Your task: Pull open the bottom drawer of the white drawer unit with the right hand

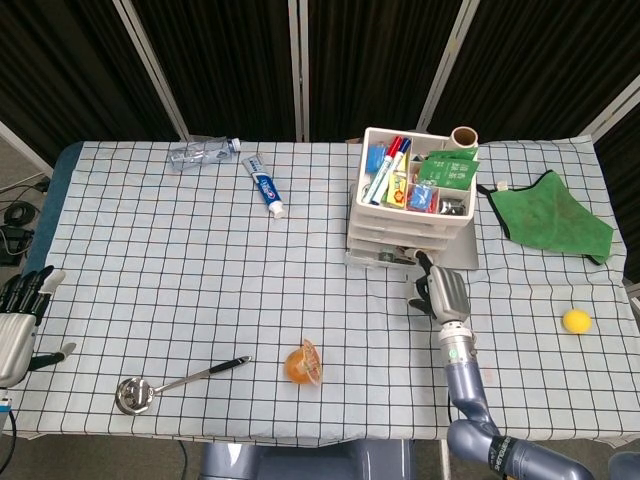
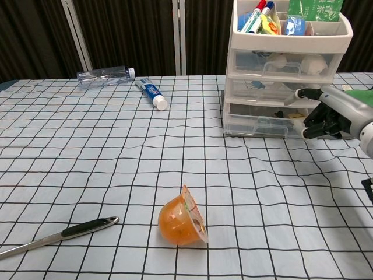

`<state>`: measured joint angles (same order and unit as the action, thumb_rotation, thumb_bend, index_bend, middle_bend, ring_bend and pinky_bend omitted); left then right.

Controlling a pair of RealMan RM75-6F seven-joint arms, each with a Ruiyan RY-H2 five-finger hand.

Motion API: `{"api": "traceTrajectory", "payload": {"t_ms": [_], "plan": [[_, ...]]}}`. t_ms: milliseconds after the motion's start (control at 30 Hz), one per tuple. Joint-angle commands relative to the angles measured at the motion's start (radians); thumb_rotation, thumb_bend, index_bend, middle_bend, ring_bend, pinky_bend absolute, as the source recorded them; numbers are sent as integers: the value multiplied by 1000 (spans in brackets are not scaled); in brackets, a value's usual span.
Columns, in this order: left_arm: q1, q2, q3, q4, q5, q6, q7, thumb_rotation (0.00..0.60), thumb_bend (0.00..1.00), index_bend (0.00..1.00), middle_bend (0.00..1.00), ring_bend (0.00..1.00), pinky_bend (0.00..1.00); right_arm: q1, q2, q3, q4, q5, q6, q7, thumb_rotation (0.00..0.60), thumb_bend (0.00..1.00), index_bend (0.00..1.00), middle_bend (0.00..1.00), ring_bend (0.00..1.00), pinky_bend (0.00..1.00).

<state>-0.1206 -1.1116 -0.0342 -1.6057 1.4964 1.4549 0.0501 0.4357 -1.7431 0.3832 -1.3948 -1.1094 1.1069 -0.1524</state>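
Observation:
The white drawer unit (image 1: 408,215) (image 2: 284,70) stands at the back right, its top tray full of pens and packets. Its clear bottom drawer (image 2: 260,124) (image 1: 390,257) sits slightly pulled out from the drawers above. My right hand (image 1: 441,294) (image 2: 334,112) hovers just in front of the unit's right end, at bottom-drawer height. Its fingers are curled in with nothing seen in them, and one finger (image 2: 300,93) points left towards the drawer fronts. My left hand (image 1: 18,318) hangs off the table's left edge, fingers apart and holding nothing.
An orange cup (image 1: 304,364) (image 2: 182,217) lies tipped near the front, with a ladle (image 1: 180,382) to its left. A bottle (image 1: 203,152) and a toothpaste tube (image 1: 264,186) lie at the back. A green cloth (image 1: 550,220) and a yellow ball (image 1: 576,321) lie to the right.

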Motion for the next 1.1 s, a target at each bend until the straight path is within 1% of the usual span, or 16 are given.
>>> {"api": "traceTrajectory", "payload": {"t_ms": [33,200,333,400,467,567,733,900,1100], "plan": [[0,0,0,0,-1,-1,0,600,55,0,0,0,0,16,7,2,-4,48,-11,-49,600,484,273,959,941,883],[0,2,0,-1,-2,-3,1,600,55,0,0,0,0,31,12,-4,-9,117,-20,-119,600,495,273,962,941,883],[0,4,0,-3,-2,-3,1,600,55,0,0,0,0,42,16,-12,-16,164,-25,-158,600,540,281,974,949,883],[0,4,1,-3,-2,-4,1,600,55,0,0,0,0,46,17,-15,-18,177,-24,-168,600,562,309,980,954,883],[0,4,1,-4,-2,-4,2,600,55,0,0,0,0,50,18,-19,-20,186,-21,-174,600,579,369,983,957,884],[0,5,1,-5,-2,-4,3,600,55,0,0,0,0,52,21,-27,-28,190,-15,-175,600,593,448,989,958,884],[2,6,3,-8,3,-1,5,600,54,0,0,0,0,47,28,-47,-52,174,0,-162,600,602,514,991,959,884],[4,8,3,-11,8,5,5,600,55,0,0,0,0,40,39,-66,-83,165,10,-154,600,606,541,991,959,884],[7,10,6,-16,14,12,4,600,55,0,0,0,0,26,58,-105,-127,151,29,-169,600,605,551,991,959,884]]}}
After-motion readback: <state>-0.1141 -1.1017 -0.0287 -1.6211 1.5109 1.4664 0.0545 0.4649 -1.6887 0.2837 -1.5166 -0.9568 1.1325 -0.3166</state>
